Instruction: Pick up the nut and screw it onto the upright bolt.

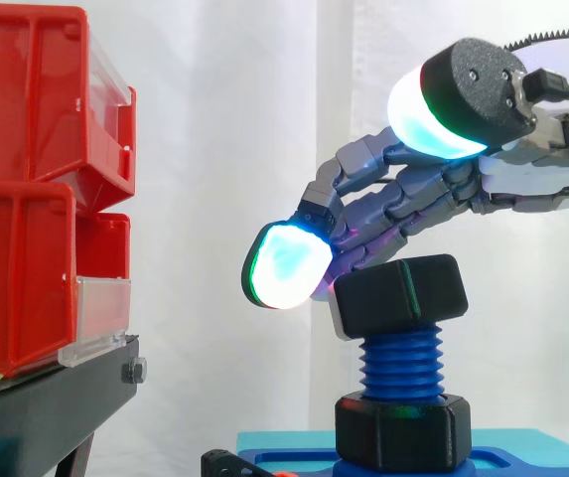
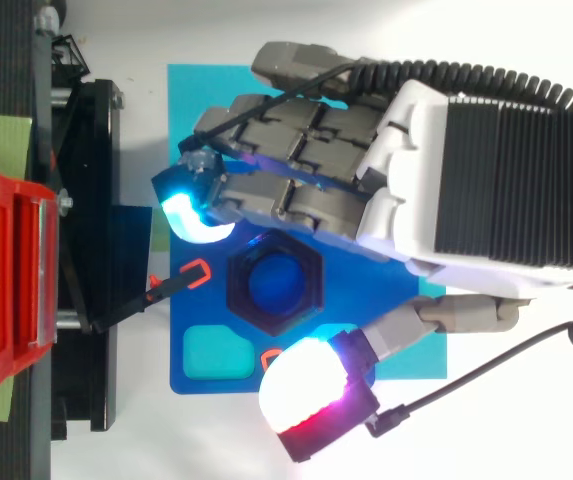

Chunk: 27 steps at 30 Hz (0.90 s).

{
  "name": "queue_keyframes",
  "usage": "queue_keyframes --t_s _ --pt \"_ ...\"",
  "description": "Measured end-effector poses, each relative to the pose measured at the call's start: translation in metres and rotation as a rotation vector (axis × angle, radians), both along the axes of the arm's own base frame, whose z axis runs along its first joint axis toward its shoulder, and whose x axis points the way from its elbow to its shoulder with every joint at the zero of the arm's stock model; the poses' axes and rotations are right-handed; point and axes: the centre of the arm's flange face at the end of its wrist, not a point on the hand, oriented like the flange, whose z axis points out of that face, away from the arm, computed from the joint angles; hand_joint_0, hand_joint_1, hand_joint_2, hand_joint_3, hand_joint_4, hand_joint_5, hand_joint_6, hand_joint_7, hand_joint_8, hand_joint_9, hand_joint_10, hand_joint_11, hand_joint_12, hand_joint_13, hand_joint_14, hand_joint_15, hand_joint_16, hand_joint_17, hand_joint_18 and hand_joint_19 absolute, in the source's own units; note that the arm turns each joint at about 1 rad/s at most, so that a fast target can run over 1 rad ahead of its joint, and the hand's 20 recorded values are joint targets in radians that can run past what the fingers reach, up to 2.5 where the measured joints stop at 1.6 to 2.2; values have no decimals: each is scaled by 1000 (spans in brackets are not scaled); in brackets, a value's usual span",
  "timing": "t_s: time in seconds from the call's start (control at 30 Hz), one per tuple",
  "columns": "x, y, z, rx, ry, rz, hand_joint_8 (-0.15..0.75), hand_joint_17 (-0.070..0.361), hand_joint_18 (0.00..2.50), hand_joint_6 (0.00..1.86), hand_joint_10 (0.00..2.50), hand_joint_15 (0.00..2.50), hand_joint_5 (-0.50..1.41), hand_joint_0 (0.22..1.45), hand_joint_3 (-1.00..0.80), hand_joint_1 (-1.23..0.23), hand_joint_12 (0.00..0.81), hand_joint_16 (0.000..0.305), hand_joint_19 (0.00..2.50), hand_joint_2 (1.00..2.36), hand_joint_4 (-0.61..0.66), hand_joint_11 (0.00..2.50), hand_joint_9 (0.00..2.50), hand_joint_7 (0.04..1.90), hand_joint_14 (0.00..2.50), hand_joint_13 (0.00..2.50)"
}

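Since the nut (image 1: 399, 294) looked like light, stiff plastic with smooth sides, I judged it would slip unless I took it across two opposite flats. It was black, chunky and six-sided, sitting slightly tilted on top of the blue bolt (image 1: 401, 363), low and centre in the side view. My hand (image 2: 296, 170) was spread, with fingers beside the nut and thumb clear, clamping nothing.

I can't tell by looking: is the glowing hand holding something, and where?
Nothing: the hand is open beside the upper nut, which sits atop the bolt.
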Motion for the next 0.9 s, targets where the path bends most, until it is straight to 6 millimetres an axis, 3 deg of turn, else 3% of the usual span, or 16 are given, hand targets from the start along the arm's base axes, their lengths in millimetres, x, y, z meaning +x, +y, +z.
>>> queue_keyframes --t_s 0.47,0.9 --pt "0 23 0 7 -1 15 285 108 202 503 0 26 -147 476 -500 -56 378 48 211 1000 206 0 525 798 0 421" --pt "0 23 -1 7 6 18 287 105 225 503 0 33 -135 483 -500 -88 376 47 194 1000 226 0 543 848 0 436"
